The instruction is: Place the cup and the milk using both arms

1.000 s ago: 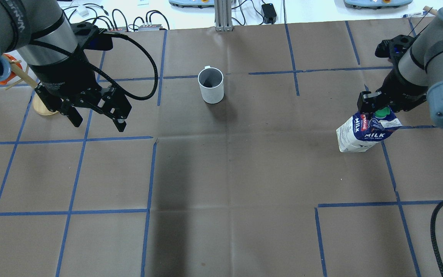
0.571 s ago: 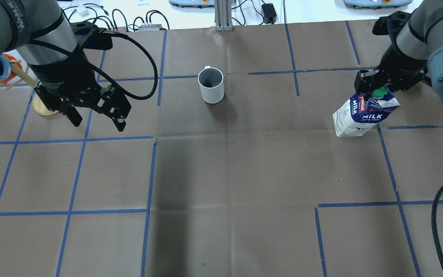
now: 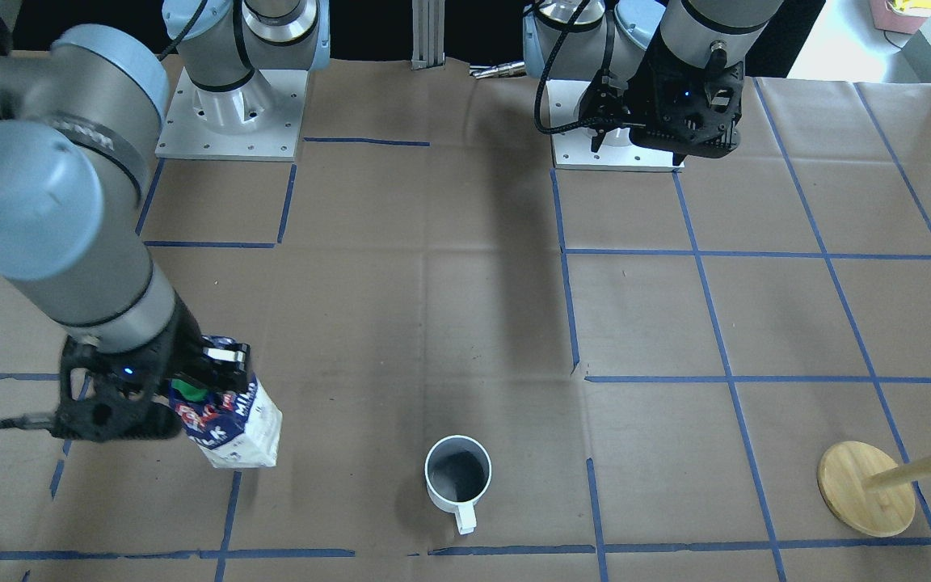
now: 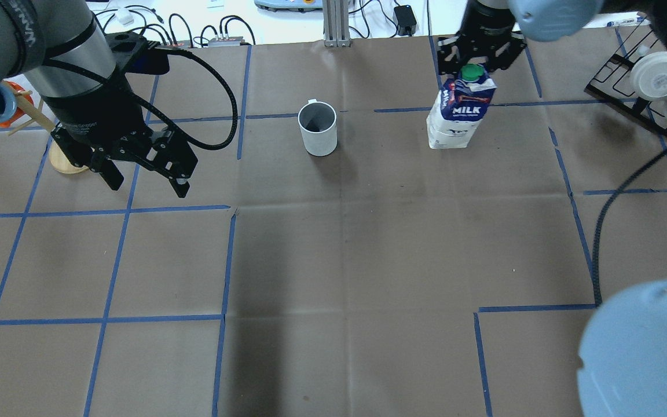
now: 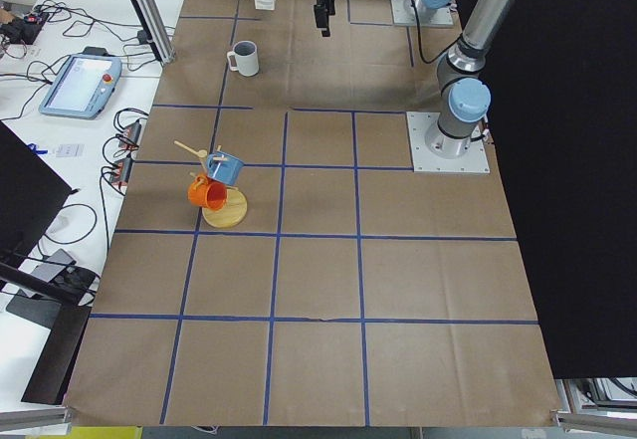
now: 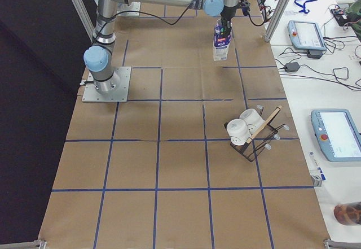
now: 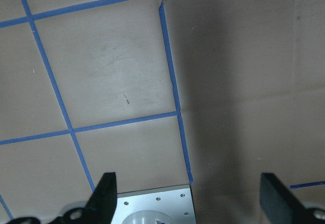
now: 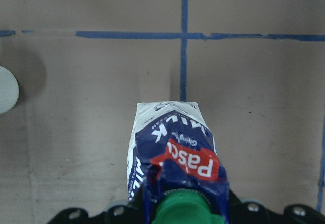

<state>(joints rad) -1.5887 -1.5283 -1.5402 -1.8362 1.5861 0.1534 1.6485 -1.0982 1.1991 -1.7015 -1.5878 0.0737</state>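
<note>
— Nearest to the robot first: the left claw [image 4: 148, 186]?

— Hangs above the table [image 4: 368, 260], spread wide, with nothing between the fingers. Probably waits there to go for the cup, judging from the task.

— A little farther, the cup [image 4: 317, 128]?

— Stands upright on the table, handle turned away from the robot, well apart from both claws. Not yet taken. Easy to reach from the left side.

— Farther again, the milk [image 4: 455, 116]?

— Held in the air to the right of the cup, near but not touching, close to a crossing of blue tape. Gripped at the folded top, just by the green cap, by the right claw [image 4: 476, 61], closed on it from above. Sensible for such a tall carton: holds it upright and leaves the body free. The bottom does not touch the table.

— And why this spot?

— Looks to be on the way to the placing spot beside the cup. Likely next: lowering fully, then letting go without tipping.
</note>
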